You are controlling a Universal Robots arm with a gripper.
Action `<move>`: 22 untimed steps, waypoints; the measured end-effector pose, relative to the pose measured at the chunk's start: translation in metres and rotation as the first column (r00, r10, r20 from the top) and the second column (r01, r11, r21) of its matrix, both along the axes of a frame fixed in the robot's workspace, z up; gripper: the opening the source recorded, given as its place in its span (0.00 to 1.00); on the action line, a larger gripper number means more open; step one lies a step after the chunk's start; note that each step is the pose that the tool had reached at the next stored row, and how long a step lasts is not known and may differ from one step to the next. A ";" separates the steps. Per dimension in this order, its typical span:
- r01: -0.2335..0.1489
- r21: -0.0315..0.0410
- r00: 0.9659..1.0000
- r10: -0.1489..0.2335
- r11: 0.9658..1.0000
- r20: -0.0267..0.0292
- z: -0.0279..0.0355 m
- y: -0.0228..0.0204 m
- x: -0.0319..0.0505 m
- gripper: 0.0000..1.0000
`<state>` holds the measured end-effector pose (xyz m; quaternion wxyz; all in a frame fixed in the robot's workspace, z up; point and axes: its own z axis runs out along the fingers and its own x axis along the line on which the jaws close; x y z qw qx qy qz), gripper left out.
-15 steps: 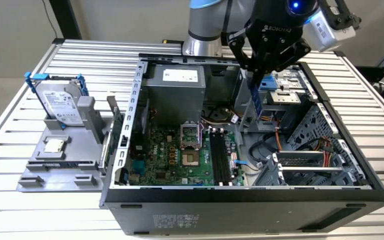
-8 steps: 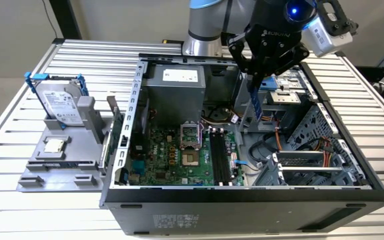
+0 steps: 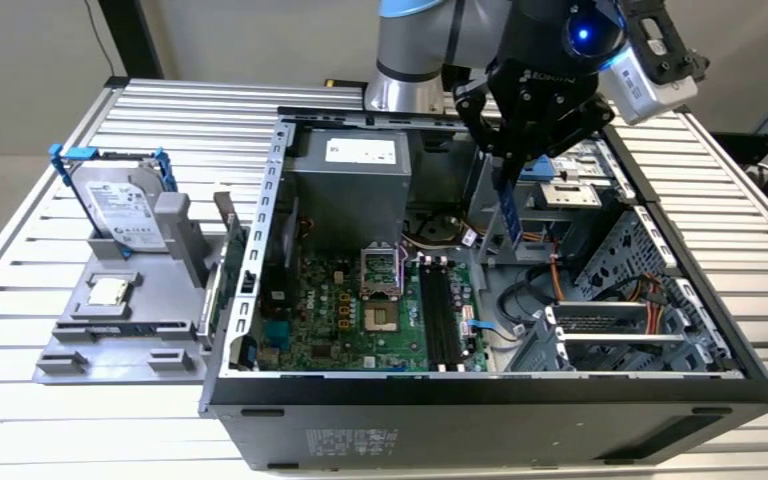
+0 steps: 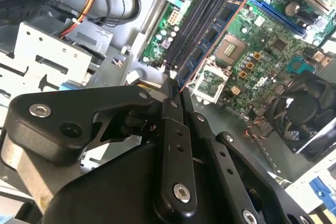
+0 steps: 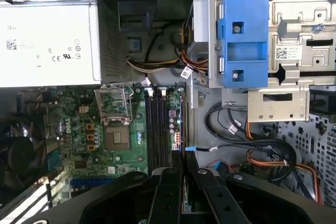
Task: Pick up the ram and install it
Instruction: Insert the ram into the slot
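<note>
Dark-blue ram (image 3: 512,205), black hand (image 3: 520,152), green motherboard (image 3: 357,320).

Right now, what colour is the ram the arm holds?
The ram is dark blue, clearest in the exterior view.

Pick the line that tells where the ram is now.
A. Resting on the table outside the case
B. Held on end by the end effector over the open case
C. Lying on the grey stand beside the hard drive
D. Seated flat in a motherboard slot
B: in the exterior view the end effector is shut on the ram, which hangs upright above the board, clear of the slots.
</note>
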<state>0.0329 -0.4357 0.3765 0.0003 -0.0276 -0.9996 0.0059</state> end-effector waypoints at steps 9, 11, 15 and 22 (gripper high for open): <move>0.000 -0.001 1.000 0.000 1.000 0.000 -0.0044 0.0000 0.0000 0.00; 0.000 -0.001 1.000 0.000 1.000 0.000 -0.0057 0.0000 0.0000 0.00; 0.000 -0.002 1.000 0.000 1.000 0.000 -0.0098 0.0000 0.0000 0.00; 0.000 -0.005 1.000 0.000 1.000 0.000 -0.0192 0.0002 0.0000 0.00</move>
